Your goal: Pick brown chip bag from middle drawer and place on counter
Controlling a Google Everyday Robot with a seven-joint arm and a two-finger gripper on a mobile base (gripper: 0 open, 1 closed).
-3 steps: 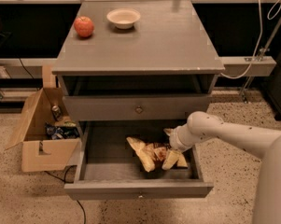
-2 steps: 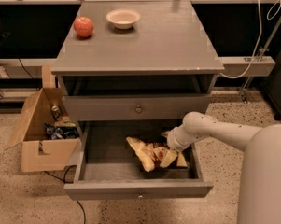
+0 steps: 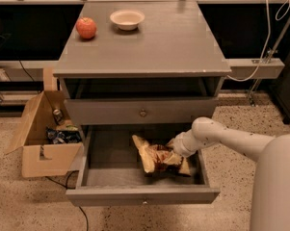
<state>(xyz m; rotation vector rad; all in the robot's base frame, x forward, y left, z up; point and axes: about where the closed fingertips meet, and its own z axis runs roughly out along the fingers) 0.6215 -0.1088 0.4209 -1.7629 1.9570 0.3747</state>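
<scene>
Gripper [image 3: 175, 147]: end of the white arm, which enters from the lower right of the frame and reaches leftward into the open drawer. It sits low in the drawer's right half, against the upper right edge of the bag. Whether it is released or clenched on the foil cannot be told, since its tip is lost against the crinkled bag.

Brown chip bag [image 3: 158, 158]: lower centre of frame, lying flat on the floor of the middle drawer, right of its middle. Crumpled. Pale tan end points to the upper left; dark brown body spreads toward the lower right. Long axis runs on that diagonal. In the picture the bag lies left of and just below the gripper, touching or nearly so. The meeting point appears to be the bag's right-hand long edge, not either end.

Middle drawer [image 3: 139, 195]: lowest in the cabinet, pulled out, beneath the closed drawer with brass knob [image 3: 142, 112].

Counter [image 3: 149, 47]: upper centre of frame, directly above the drawer. Carries a red apple [image 3: 86, 27] and a white bowl [image 3: 127, 19] at its upper left.

Judgement: the coming move turns on a grip taken across the bag's short width at that right edge. The bag would then need to come out toward the lower frame, clear of the drawer above and the counter lip, before rising.
</scene>
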